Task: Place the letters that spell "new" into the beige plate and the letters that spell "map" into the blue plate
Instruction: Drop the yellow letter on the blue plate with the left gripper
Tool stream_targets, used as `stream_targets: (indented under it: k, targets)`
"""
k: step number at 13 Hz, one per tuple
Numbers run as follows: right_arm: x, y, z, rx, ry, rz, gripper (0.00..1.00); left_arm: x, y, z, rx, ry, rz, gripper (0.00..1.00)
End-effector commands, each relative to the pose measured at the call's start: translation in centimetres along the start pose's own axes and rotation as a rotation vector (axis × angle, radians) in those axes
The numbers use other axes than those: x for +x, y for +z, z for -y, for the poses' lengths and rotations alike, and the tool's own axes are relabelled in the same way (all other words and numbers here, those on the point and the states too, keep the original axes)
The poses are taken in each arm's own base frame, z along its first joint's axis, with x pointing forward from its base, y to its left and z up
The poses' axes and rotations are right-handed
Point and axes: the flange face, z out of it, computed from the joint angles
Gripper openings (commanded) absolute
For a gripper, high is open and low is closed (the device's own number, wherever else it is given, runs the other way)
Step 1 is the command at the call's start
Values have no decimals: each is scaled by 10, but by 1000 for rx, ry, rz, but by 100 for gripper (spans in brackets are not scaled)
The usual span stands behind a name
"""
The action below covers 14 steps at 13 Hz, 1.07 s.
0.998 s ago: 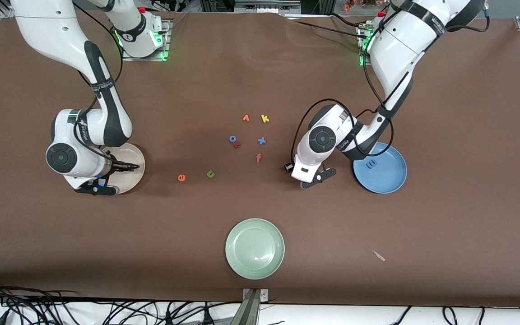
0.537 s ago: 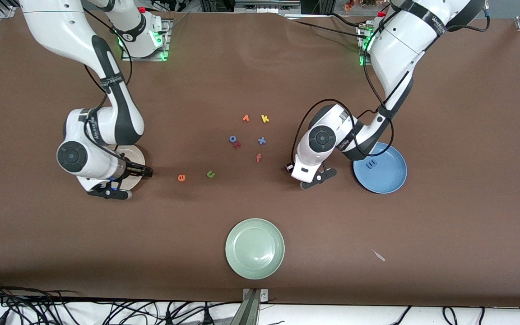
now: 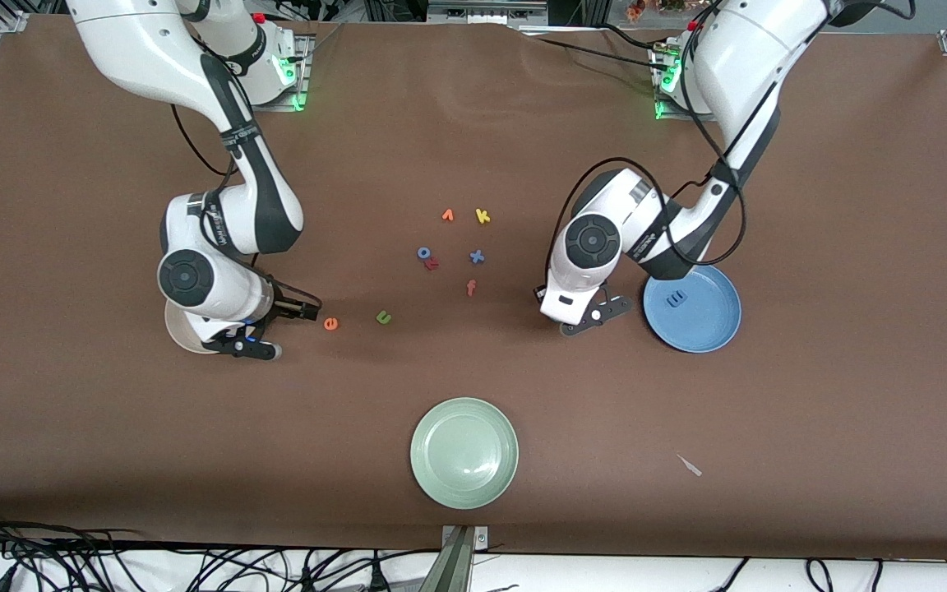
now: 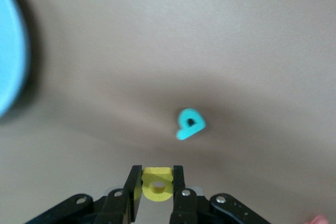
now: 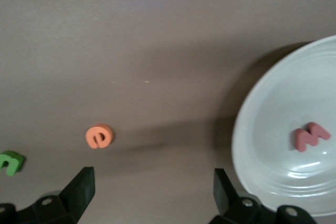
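— On the brown matte tabletop [image 3: 810, 205], what's where?
— The round blue plate [image 3: 708, 329] holds the blue m [image 3: 676, 299]; beside it the left pincer [image 4: 157, 187] clenches the yellow a [image 4: 156, 182] above the teal p [image 4: 189, 124].
— And the right pincer [image 5: 152, 187]?
— Spread wide, between the glossy beige plate [image 5: 262, 145], carrying the pink-red w [image 5: 311, 137], and the orange e [image 3: 330, 323]; the green n [image 3: 383, 316] lies near.

orange e [image 3: 330, 324]: lies alone on bare tabletop [image 3: 810, 205], green n [image 3: 383, 316] near, apart from it.
right gripper [image 3: 284, 329]: jaws wide, just beside the e, partly over the beige plate [image 3: 182, 333].
middle cluster: yellow k [image 3: 482, 216], blue x [image 3: 477, 256], pink-red f [image 3: 471, 287] lie close together.
pale green plate [image 3: 464, 452]: well apart, bare tabletop around it.
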Motion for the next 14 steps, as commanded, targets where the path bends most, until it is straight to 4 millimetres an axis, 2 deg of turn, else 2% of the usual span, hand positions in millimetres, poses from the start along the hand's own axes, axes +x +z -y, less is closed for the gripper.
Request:
stream_targets:
  k: [1,3,4,5,6,8,10,12,14]
  targets:
    - [5,8,16,6,-2,-9,100,25,-28,44,53,178,9,14]
    - [3,17,31,7,-28,-31,100,49,-40,83,77,299,33,15]
    - [1,17,36,11,-34,-44,100,66,-38,111,84,345,57,15]
    - [1,19,39,11,-40,-50,100,74,-35,132,85,403,72,15]
    - [2,22,40,14,-41,-63,100,80,-29,145,92,445,84,15]
    - [1,36,47,19,-57,-86,100,85,-12,165,134,498,95,15]
    - [2,44,51,24,-71,-103,100,83,4,174,207,540,84,15]
    - [2,47,52,26,-71,-106,100,89,20,188,186,548,70,15]
    - [2,52,51,23,-71,-100,94,103,33,209,156,585,79,15]
